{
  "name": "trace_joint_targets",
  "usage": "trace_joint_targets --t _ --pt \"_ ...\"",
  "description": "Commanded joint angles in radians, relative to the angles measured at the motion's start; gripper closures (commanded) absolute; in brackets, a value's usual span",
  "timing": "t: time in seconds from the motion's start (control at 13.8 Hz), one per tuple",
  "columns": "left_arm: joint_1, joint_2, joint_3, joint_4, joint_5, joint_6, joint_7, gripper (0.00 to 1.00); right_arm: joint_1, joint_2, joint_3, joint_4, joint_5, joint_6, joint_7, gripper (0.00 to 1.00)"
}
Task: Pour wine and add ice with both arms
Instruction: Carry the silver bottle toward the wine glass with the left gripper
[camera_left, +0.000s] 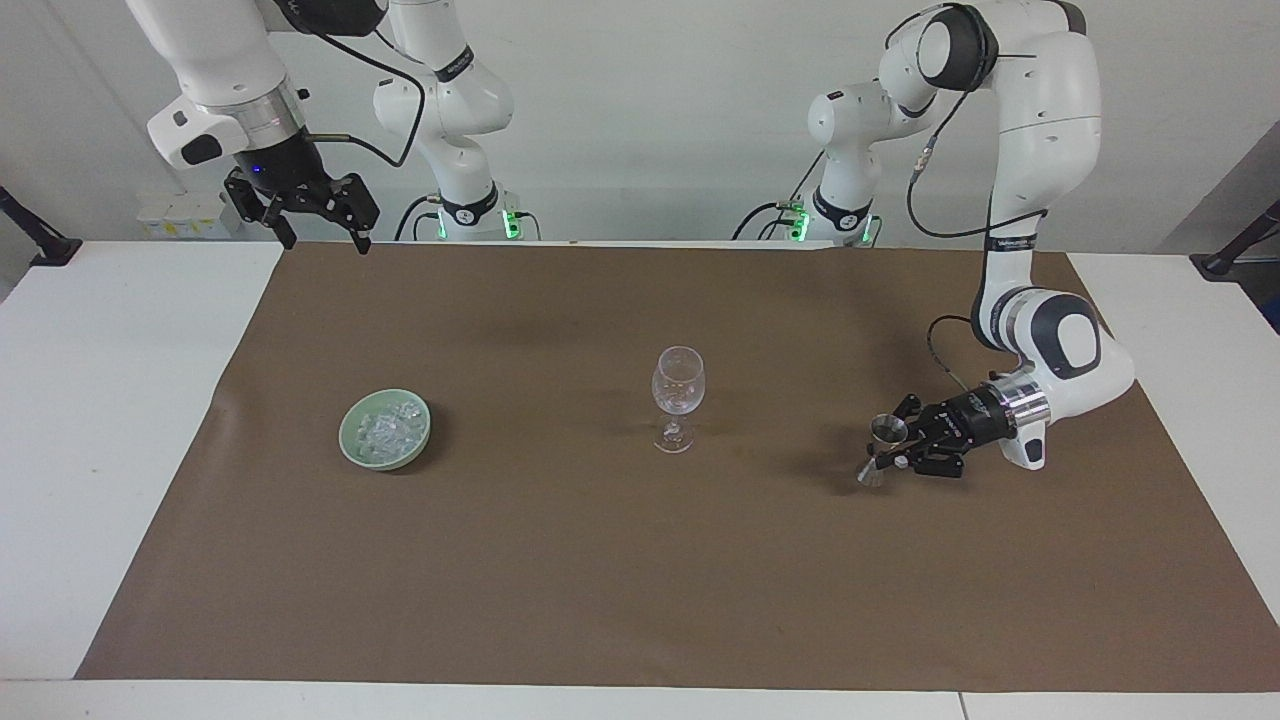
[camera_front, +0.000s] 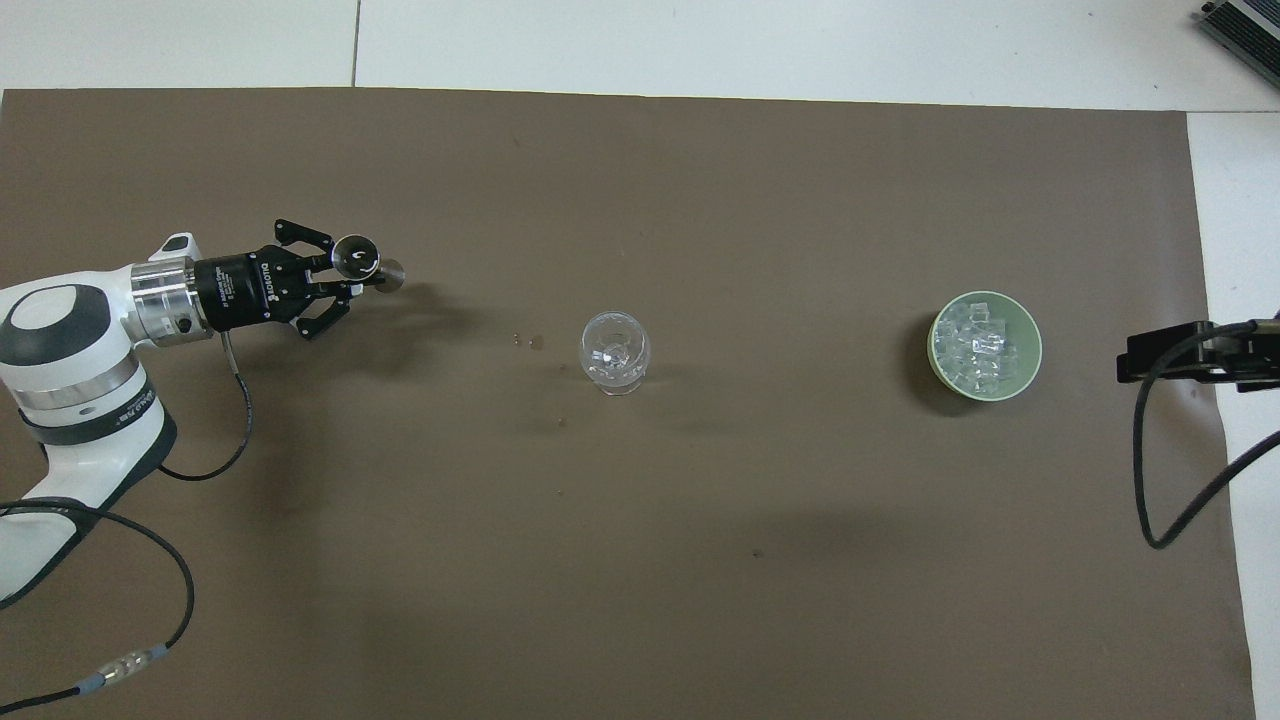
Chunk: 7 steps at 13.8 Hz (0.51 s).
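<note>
Facing view: the wine glass (camera_left: 678, 397) stands upright near the middle of the brown mat (camera_left: 640, 600) and serves as the landmark. It looks empty or nearly so; no coloured liquid shows in its bowl. Toward the left arm's end of the table from the glass, the left gripper (camera_left: 893, 449) hangs low over the mat, its fingers clamped on the waist of a metal jigger (camera_left: 880, 449), which is tilted a little, upper cup up. Gripper and jigger are well apart from the glass. Toward the right arm's end from the glass sits the green bowl (camera_left: 385, 429) with the ice (camera_left: 390, 428) heaped inside. The right gripper (camera_left: 318, 212) waits high over the mat's edge at the right arm's end, fingers spread wide and holding nothing.

Overhead view: the left gripper (camera_front: 345, 277) points toward the wine glass (camera_front: 614, 352) with the jigger (camera_front: 363, 264) at its tips, a bare stretch of mat between them. The green bowl (camera_front: 1030, 345) lies well apart from the glass, the ice (camera_front: 975, 346) untouched.

By my judgement, the task is early: the jigger is carried but not yet at the glass. 2 steps remain, the pour and the ice.
</note>
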Motion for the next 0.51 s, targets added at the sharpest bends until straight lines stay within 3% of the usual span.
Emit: trace_joint_targets --t 0.0,0.44 --pt "-0.053 -0.079 0.011 -0.088 -0.082 0.057 -0.044 1.00 -0.005 -0.025 0.002 -0.028 0.017 0.008 -0.014 0.00" --pt "-0.140 -0.167 0.011 -0.195 -0.215 0.149 -0.044 1.00 -0.005 -0.025 0.002 -0.026 0.017 0.008 -0.014 0.00"
